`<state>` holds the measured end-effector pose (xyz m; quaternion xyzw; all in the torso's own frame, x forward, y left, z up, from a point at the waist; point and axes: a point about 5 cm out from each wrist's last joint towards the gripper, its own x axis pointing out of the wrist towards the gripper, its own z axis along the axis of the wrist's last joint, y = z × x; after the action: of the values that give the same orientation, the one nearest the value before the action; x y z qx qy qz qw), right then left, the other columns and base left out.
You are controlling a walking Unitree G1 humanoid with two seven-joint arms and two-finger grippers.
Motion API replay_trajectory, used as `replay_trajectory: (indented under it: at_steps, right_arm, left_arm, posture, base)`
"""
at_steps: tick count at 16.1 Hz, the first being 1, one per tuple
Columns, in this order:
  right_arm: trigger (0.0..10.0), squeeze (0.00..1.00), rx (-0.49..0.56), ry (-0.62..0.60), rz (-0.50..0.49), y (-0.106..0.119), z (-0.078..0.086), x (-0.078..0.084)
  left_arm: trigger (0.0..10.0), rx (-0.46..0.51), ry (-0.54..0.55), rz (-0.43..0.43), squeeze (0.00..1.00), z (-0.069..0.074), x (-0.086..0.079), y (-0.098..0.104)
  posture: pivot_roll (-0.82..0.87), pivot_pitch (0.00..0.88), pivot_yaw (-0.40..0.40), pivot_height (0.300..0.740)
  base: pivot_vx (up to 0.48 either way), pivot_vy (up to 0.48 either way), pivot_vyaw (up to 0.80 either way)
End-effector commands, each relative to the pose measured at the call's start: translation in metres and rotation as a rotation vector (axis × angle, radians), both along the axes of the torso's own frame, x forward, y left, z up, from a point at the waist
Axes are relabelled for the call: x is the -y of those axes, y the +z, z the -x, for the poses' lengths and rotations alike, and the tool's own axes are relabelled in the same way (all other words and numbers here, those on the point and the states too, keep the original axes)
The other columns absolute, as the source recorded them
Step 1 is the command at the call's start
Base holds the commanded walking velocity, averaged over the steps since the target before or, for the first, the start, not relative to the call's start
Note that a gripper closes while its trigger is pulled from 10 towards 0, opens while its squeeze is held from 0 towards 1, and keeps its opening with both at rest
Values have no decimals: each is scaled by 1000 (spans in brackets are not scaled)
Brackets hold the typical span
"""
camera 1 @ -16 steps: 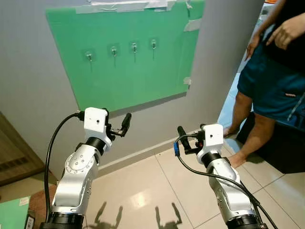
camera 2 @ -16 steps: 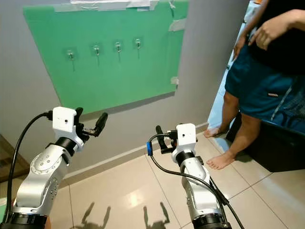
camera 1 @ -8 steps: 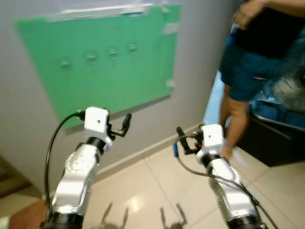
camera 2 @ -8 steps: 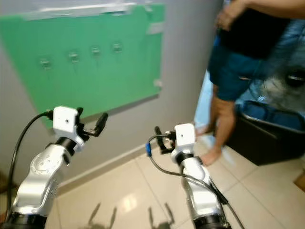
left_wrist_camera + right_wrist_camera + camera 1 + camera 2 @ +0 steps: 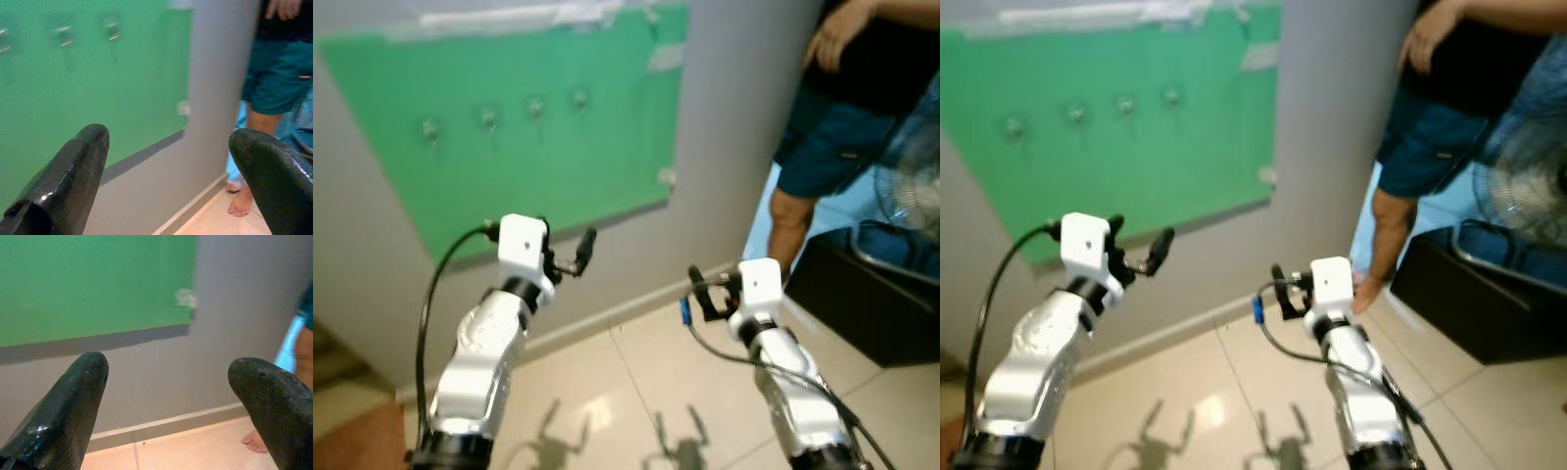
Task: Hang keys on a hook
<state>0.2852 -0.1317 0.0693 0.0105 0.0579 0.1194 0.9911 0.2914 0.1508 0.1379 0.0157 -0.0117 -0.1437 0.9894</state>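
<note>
Both pincers are hanging released and carrying nothing: left pincer (image 5: 570,262) and right pincer (image 5: 703,292), black fingers spread wide in each wrist view with the green sheet, wall and floor showing between them. No keys are visible anywhere in the frames, so I cannot tell where they are; not in either pincer, not on the hooks.

The target is sitting up and far-left: a flat green sheet taped to the grey wall (image 5: 524,127), with a row of four small metal hooks (image 5: 504,110) running left to right across its upper half. The frames are blurred, so hook detail is soft and I cannot say which way each tip is pointing.

The relation that matters: the hook row is lying well above both pincers and further from the robot, on the wall. The left pincer is sitting almost directly under the right-hand end of the row, so the left arm is the nearer one. The right pincer is off to the right, below the sheet's right edge, well apart from any hook.

A person in blue shorts (image 5: 842,137) is standing far right, beside a black box (image 5: 862,304) on the tiled floor (image 5: 636,392), near the right arm's side.

Judgement: hanging is not yet started; keys need finding first, then an upward reach, likely with the left arm.
</note>
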Motion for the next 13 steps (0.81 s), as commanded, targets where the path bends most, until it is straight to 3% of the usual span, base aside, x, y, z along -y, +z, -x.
replay_trajectory:
  at_steps: [1, 10, 11, 13]
  right_arm:
    - [10000, 0, 16, 33, 2, 4, -2, -7]
    - [10000, 0, 17, 34, 4, 3, -1, -6]
    - [10000, 0, 17, 34, 6, 3, -2, -6]
    - [10000, 0, 33, 51, 20, 6, -3, -8]
  left_arm:
    - [10000, -9, 28, -8, 0, 1, -8, -2]
    - [10000, -22, 33, -16, 0, 3, -9, -5]
    - [10000, -46, 28, 25, 0, 3, -9, -7]
    - [10000, -53, 16, 22, 0, 3, -8, -7]
  posture:
    - [-50, 0, 28, 740]
    - [-50, 0, 23, 740]
    - [-46, 0, 24, 740]
    - [-41, 0, 24, 740]
  base:
    - [0, 0, 438]
    - [0, 0, 433]
    - [0, 0, 425]
    - [0, 0, 213]
